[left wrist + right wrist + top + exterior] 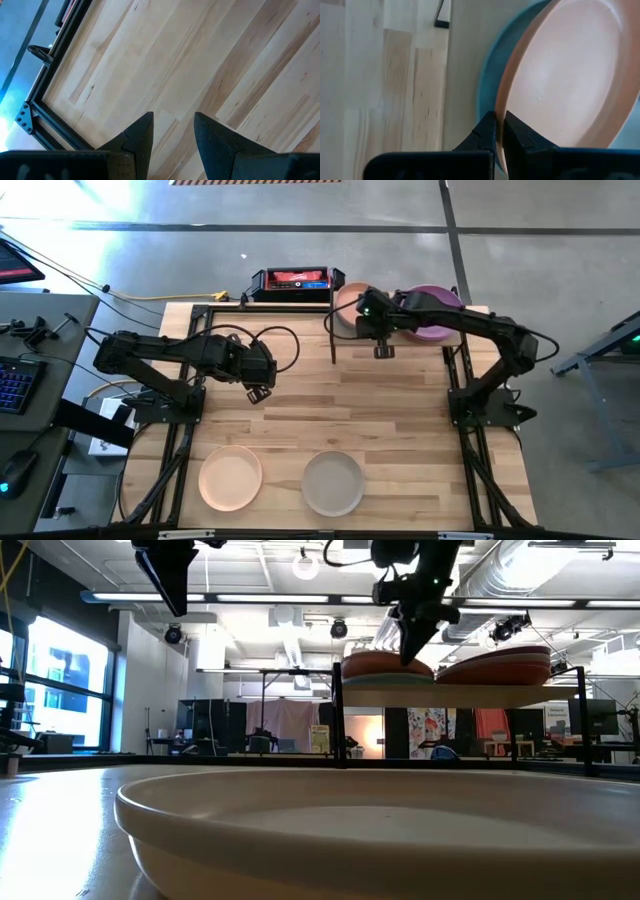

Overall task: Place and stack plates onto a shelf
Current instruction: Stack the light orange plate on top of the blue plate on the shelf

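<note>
Overhead, wooden tabletop with plates; in the low view, ducts, ceiling lights beyond

We see a lab or workshop: exposed ceiling ducts at upper right, a concrete floor, and a keyboard at far left.

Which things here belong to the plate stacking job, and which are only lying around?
Belongs to the job:
- peach plate on the table
- pale grey plate on the table
- tan plate on the shelf, teal plate under it
- purple plate on the shelf

Lying about:
- black and red box behind the table
- keyboard on the side desk
</note>
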